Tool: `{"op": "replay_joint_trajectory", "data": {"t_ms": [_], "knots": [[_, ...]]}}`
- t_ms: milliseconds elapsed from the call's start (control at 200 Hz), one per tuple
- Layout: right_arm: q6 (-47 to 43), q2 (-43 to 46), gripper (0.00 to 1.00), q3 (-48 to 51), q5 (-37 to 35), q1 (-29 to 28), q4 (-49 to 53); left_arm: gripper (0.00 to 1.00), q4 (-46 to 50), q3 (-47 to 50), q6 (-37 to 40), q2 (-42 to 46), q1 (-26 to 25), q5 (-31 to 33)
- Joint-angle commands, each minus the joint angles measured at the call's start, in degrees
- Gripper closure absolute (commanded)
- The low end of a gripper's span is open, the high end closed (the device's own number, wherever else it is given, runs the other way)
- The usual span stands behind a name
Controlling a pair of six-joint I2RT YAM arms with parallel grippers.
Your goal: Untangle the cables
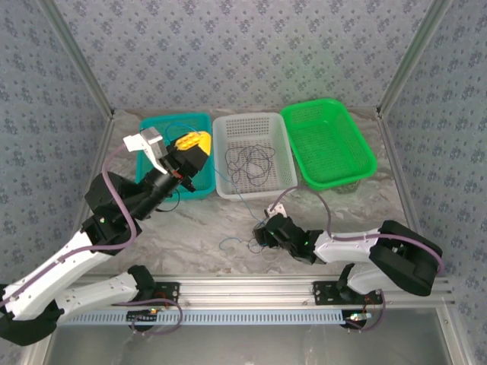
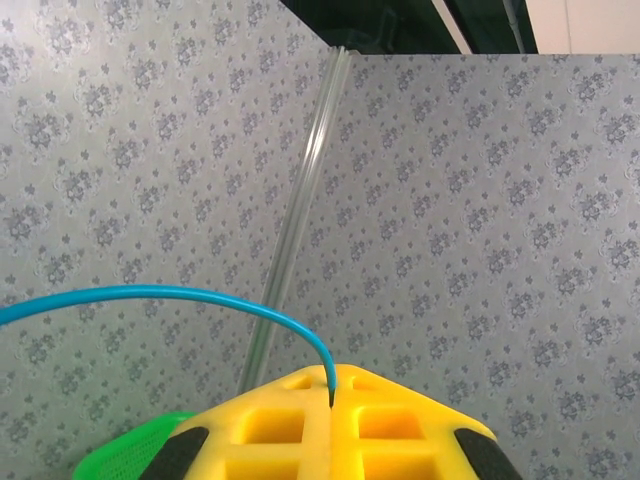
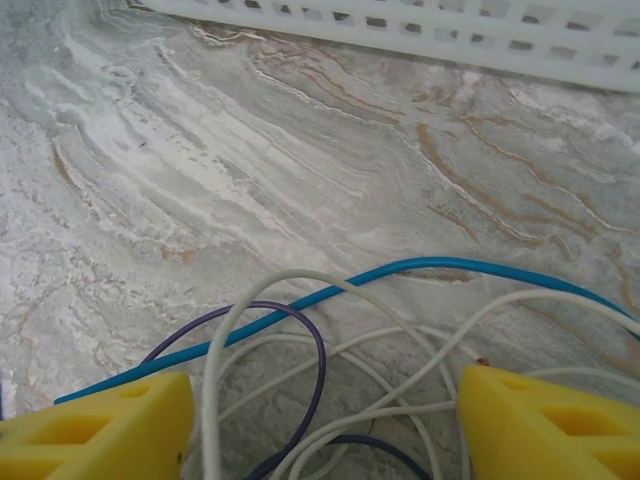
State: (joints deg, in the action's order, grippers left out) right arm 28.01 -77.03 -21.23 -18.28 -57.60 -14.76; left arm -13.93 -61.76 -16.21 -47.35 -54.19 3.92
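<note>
**A:** How did the left arm stand?

**B:** It rose from its base at the near left with the elbow bent. It carried the left gripper [image 1: 190, 146] lifted above the teal basket [image 1: 171, 123].

**A:** And its hold?

**B:** The yellow pads were pressed together, with a blue cable [image 2: 200, 295] nipped in the seam between them. The cable arched away to the left against the patterned wall [image 2: 480, 200].

**A:** The right arm?

**B:** It was stretched low and leftward over the table [image 1: 198, 228], forearm nearly flat. The right gripper [image 1: 260, 232] sat close to the marble, in front of the white basket [image 1: 255, 125].

**A:** Was it gripping anything?

**B:** No. Its fingers [image 3: 95, 425] were spread wide. Blue, white and dark purple strands lay on the marble between them, and I could not tell whether any touched a finger.

**A:** Where were the cables [image 1: 249, 163]?

**B:** Most lay in a loose dark tangle inside the white basket. A few curls lay on the table just left of the right gripper. The green basket [image 1: 331, 144] stood just beside the white one, on its right.
</note>
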Motion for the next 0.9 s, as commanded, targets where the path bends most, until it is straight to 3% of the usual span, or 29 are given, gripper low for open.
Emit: {"op": "replay_joint_trajectory", "data": {"t_ms": [0, 115, 640, 894], "knots": [[0.4, 2.1, 0.17, 1.1, -0.9, 0.4, 1.3, 0.99, -2.4, -3.5, 3.1, 0.5, 0.6, 0.6], [-1.3, 5.5, 0.06, 0.8, 0.6, 0.4, 1.7, 0.99, -2.2, -3.7, 3.9, 0.5, 0.7, 1.2], [-9.2, 33.7, 0.00, -3.1, 5.5, 0.6, 19.1, 0.99, -6.7, -1.2, 0.5, -3.8, 1.4, -0.8], [-15.5, 30.2, 0.00, -9.2, 5.9, 1.0, 18.9, 0.98, -8.6, -2.0, -2.1, -6.9, 1.4, -3.6]]}}
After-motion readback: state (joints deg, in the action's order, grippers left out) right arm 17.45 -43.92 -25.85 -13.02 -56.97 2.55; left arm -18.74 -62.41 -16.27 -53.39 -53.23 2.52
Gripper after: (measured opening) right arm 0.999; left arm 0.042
